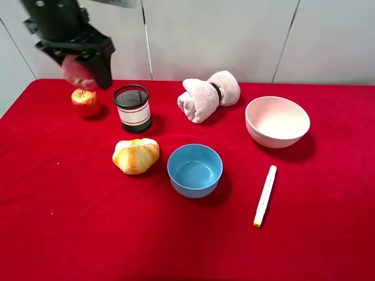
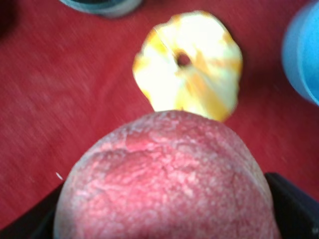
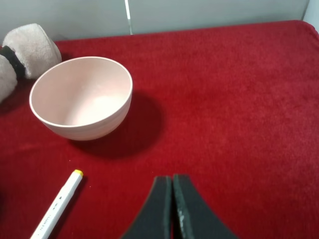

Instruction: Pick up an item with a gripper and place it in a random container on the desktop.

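Peach hung clear of the red cloth at the back-left of the table, clamped in the left gripper. In the high view it sat just above the red-yellow apple and to the left of the black wire-mesh cup; it was in none of the containers. The left wrist view was filled by its mottled, pale-speckled skin, with a black finger pressed against each flank. Beyond the fruit in that view lay the golden bread, and the edge of the blue bowl was blurred at the side.

On the cloth, the mesh cup stood upright with its white, red-edged band showing. The bread lay in front of the cup, and the blue bowl was just beside the bread on the right, the two apart. A rolled pink towel with a dark band lay at the back, between the cup and the pale pink bowl. A white marker with a yellow end lay in front of the pink bowl, to the right of the blue one.

The right gripper did not show in the high view. Its wrist camera showed the two black fingers pressed together with nothing between them, above bare cloth. The pink bowl, the marker and part of the towel lay ahead of it.
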Controlling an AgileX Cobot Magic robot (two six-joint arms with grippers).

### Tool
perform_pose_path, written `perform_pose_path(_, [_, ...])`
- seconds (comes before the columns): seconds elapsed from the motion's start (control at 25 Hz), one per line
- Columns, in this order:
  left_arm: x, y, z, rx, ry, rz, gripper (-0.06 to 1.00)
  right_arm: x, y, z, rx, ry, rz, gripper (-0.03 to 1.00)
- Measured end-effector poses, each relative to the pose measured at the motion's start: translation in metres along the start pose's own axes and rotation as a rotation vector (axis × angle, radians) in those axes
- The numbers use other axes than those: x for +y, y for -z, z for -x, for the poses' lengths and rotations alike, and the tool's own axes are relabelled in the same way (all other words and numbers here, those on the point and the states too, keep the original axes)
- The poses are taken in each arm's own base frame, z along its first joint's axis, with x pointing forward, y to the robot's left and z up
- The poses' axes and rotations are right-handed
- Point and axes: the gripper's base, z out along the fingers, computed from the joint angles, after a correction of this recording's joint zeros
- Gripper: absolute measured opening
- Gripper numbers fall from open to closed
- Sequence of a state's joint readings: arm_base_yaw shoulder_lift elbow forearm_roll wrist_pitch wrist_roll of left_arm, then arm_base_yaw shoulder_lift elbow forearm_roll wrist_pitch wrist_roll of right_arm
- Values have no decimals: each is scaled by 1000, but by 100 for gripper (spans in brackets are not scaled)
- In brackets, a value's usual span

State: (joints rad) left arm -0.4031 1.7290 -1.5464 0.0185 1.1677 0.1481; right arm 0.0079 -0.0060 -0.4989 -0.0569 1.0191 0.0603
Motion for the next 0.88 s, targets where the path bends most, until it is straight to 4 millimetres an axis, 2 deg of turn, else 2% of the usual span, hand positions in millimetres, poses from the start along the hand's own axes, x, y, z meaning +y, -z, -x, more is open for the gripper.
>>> perform_pose_path(0.04, [0,0,0,0,0,0,68,0,0,0,0,0,0,-3])
perform_pose_path(0.08, [4,-4,15,-10,-5,20,68,0,0,0,0,0,0,-3])
perform_pose_path(0.24, [11,-12,37,-23,-19,61,68,0,0,0,0,0,0,-3])
perform_pose_path(0.4, [17,-30,53,0,-44,96,68,0,0,0,0,0,0,-3])
perform_pose_path(0.68, [23,-67,66,69,-66,127,68,0,0,0,0,0,0,-3])
perform_pose_path(0.88, [25,-82,74,28,-73,131,68,0,0,0,0,0,0,-3])
